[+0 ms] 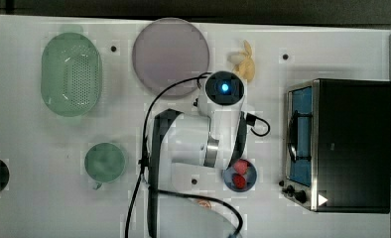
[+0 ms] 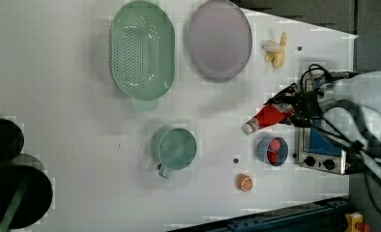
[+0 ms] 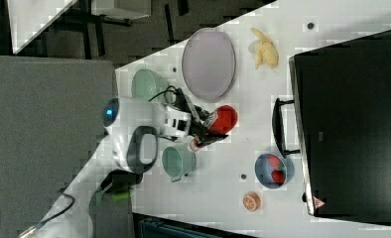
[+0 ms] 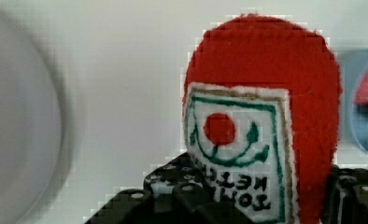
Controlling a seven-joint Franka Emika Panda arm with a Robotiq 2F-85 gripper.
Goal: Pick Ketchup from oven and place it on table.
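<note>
The ketchup is a red bottle with a white cap. It lies tilted in my gripper, which is shut on its body, out over the white table. In the right view the ketchup hangs from the gripper between the purple plate and the green mug. In the wrist view its white label with a red emblem sits between the black fingers. The oven stands at the top view's right, its bluish glass door and black handle facing the arm. I cannot tell whether the bottle touches the table.
A blue bowl of red fruit and an orange slice lie close to the bottle. A purple plate, green colander, green mug and banana also stand on the table. Dark round objects sit at the left view's left edge.
</note>
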